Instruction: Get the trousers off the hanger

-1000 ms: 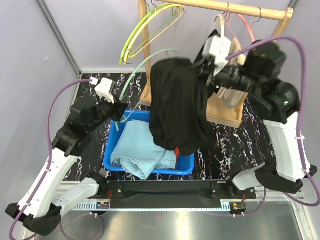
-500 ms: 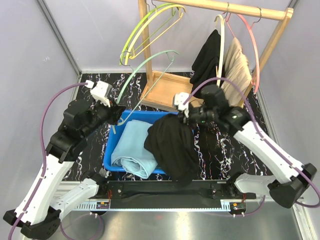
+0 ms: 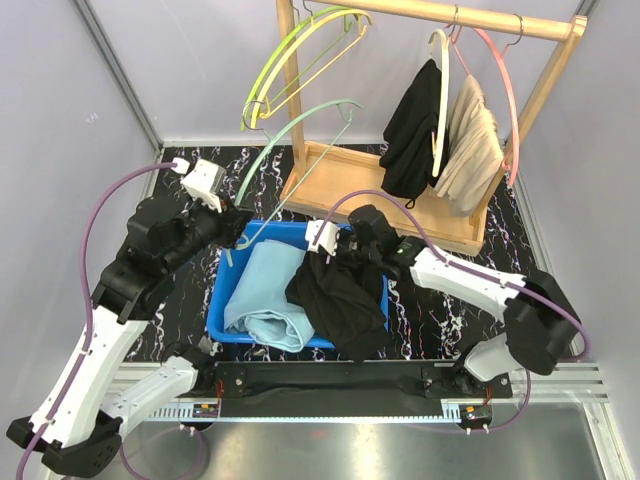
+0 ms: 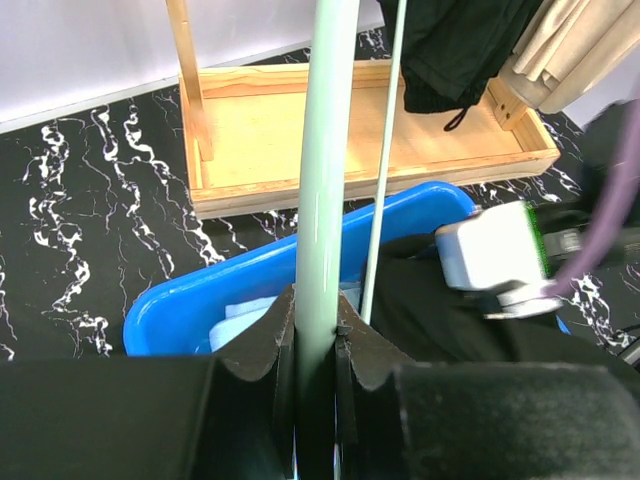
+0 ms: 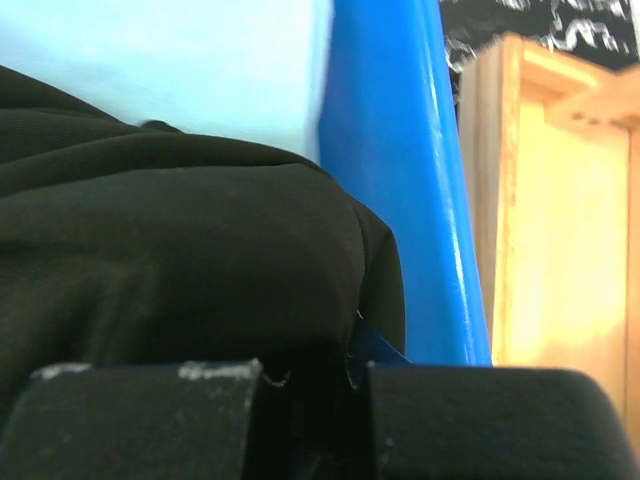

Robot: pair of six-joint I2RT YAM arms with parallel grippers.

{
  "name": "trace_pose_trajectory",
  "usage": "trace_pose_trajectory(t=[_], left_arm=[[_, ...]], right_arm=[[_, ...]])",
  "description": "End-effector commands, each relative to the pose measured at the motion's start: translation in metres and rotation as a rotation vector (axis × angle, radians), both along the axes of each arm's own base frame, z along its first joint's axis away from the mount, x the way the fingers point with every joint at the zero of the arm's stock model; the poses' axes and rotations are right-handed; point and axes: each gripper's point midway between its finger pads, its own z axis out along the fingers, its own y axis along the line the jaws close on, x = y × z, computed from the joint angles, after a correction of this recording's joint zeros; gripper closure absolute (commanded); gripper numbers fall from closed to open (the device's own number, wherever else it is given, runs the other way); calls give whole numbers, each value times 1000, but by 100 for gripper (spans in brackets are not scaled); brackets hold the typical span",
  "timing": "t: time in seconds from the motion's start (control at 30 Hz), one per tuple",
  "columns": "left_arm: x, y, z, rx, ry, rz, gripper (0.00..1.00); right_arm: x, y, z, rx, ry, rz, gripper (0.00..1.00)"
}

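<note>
My left gripper (image 3: 238, 226) (image 4: 318, 322) is shut on the bar of an empty pale green hanger (image 3: 300, 122) (image 4: 323, 170), held up over the left of the blue bin (image 3: 222, 300). My right gripper (image 3: 336, 256) (image 5: 310, 385) is shut on a pair of black trousers (image 3: 340, 300) (image 5: 180, 250) that lies on the right half of the bin and drapes over its front rim. Light blue trousers (image 3: 265, 295) (image 5: 170, 60) lie folded in the bin beside them. Another black pair (image 3: 412, 130) and a beige pair (image 3: 475, 145) hang on hangers on the rail.
The wooden rack (image 3: 420, 12) stands behind the bin, its tray base (image 3: 330, 180) (image 4: 350, 140) close to the bin's far wall (image 4: 300, 262) (image 5: 400, 180). Empty yellow-green hangers (image 3: 300, 50) hang at the rail's left end. Grey walls close in left and right.
My right arm has come down from rack height and toward the left, bringing the black trousers onto the blue bin. The left arm and its green hanger have barely moved.
</note>
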Motion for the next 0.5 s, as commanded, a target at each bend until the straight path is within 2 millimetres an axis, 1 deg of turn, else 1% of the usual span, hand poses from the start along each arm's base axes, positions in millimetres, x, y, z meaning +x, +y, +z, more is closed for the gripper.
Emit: trace_pose_trajectory(t=[0.0, 0.03, 0.07, 0.1, 0.13, 0.17, 0.2, 0.23, 0.27, 0.3, 0.33, 0.37, 0.4, 0.43, 0.47], left_arm=[[-2, -6, 42, -69, -103, -35, 100], [-1, -7, 42, -68, -100, -36, 100], [-1, -8, 42, -68, -100, -41, 100], [0, -9, 42, -70, -101, -40, 100], [2, -10, 41, -67, -97, -42, 100], [4, -11, 41, -67, -96, -44, 100], [5, -12, 41, -65, -94, -45, 100], [9, -14, 39, -59, -85, -46, 100], [10, -15, 39, -57, -83, -49, 100], [12, -16, 39, -56, -81, -50, 100], [15, -18, 38, -51, -75, -51, 100], [17, -19, 39, -51, -77, -52, 100], [18, -19, 42, -53, -83, -50, 100], [23, -22, 41, -50, -76, -51, 100], [25, -23, 42, -50, -75, -52, 100]], right_arm=[[24, -19, -18, -88, -86, -101, 100], [21, -21, -22, -98, -69, -102, 99], [20, -24, -26, -109, -61, -106, 88], [19, -26, -28, -115, -54, -106, 79], [15, -31, -35, -129, -33, -99, 71], [16, -36, -32, -125, -31, -104, 58], [16, -38, -30, -123, -26, -106, 50], [16, -39, -22, -116, -22, -98, 42], [17, -40, -9, -97, -31, -94, 33], [22, -44, 2, -86, -34, -103, 20], [22, -43, 21, -66, -29, -86, 15], [23, -44, 37, -45, -36, -80, 11], [28, -50, 48, -35, -37, -79, 7], [21, -47, 63, -21, -17, -37, 1], [17, -47, 71, -18, -13, -11, 0]])
